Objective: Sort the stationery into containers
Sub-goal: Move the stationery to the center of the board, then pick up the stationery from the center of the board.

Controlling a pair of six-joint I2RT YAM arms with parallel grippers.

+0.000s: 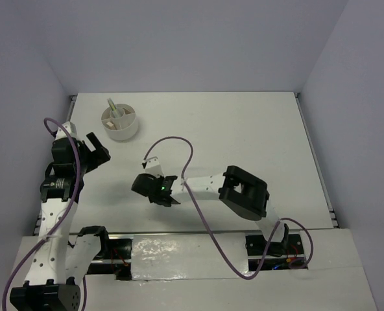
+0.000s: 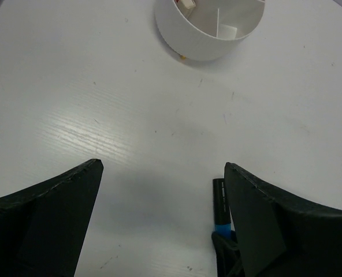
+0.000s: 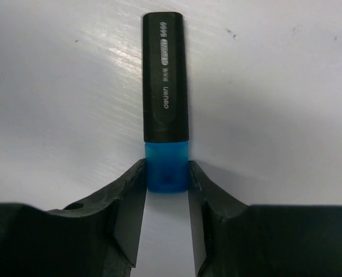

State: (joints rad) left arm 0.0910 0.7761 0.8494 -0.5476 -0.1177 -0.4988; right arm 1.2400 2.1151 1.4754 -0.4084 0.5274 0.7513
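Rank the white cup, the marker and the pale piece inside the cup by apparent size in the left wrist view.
1. white cup: largest, though cut off by the frame.
2. marker: only partly in view, and nearer the camera.
3. pale piece: smallest, only its edge showing.

The top camera is looking down over the whole table from its near edge. The left wrist camera is facing the cup at upper centre. The right is sitting close over the marker, which both wrist views are sharing.
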